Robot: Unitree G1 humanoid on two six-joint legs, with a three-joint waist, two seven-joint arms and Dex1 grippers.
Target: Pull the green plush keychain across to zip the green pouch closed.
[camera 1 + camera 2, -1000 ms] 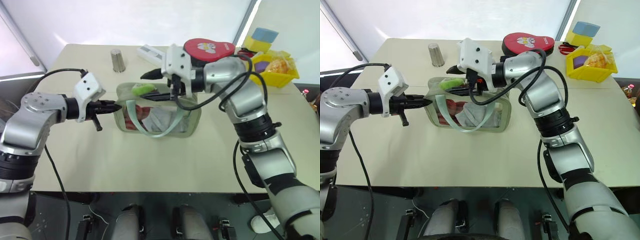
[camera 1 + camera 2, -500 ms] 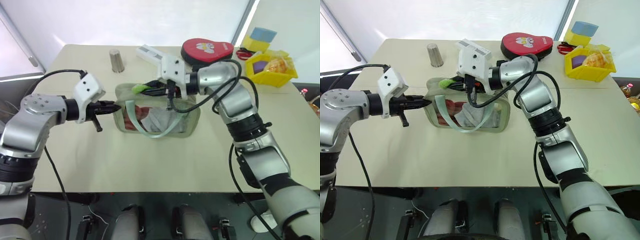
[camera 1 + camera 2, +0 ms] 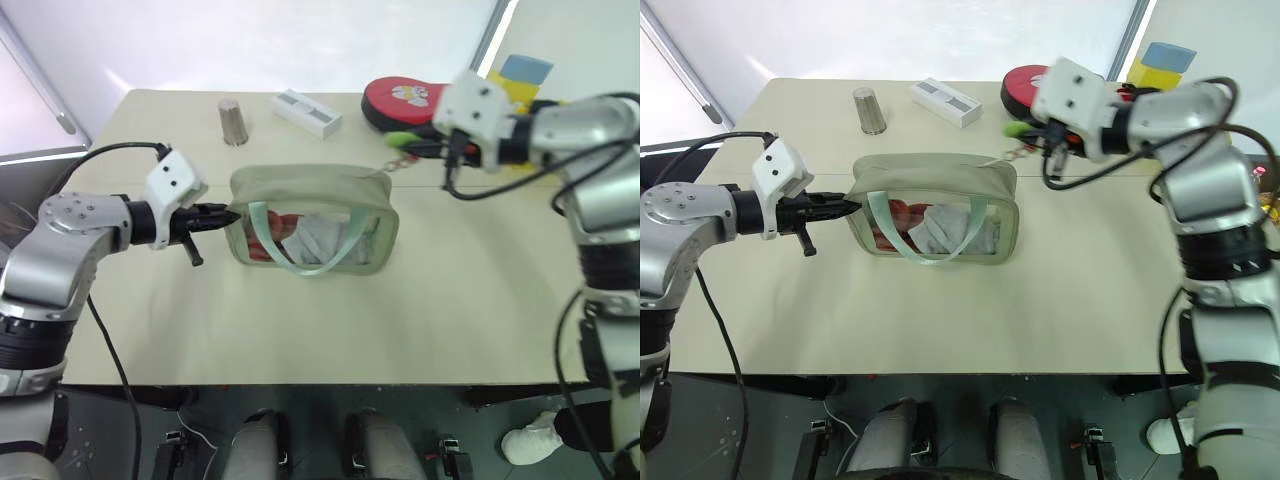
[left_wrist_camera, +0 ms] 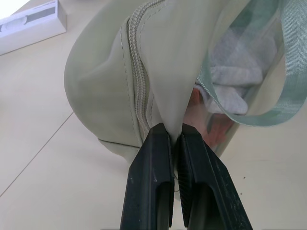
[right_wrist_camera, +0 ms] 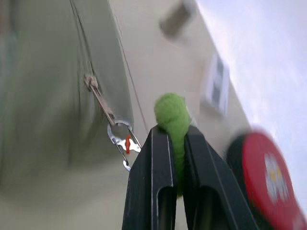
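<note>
The green pouch stands mid-table, its top zipper drawn shut along the length I can see. My left gripper is shut on the fabric at the pouch's left end. The green plush keychain hangs past the pouch's right end, joined to the zipper pull by a small metal clip. My right gripper is shut on the plush, above the table and to the right of the pouch.
Along the far edge of the table are a metal cup, a white box and a red cartoon case. A yellow bin and coloured blocks sit at the far right.
My right gripper shut on the plush keychain over the pouch's left part and swept it right, past the pouch's right end; the pouch top went from gaping to shut. The left gripper kept its hold.
</note>
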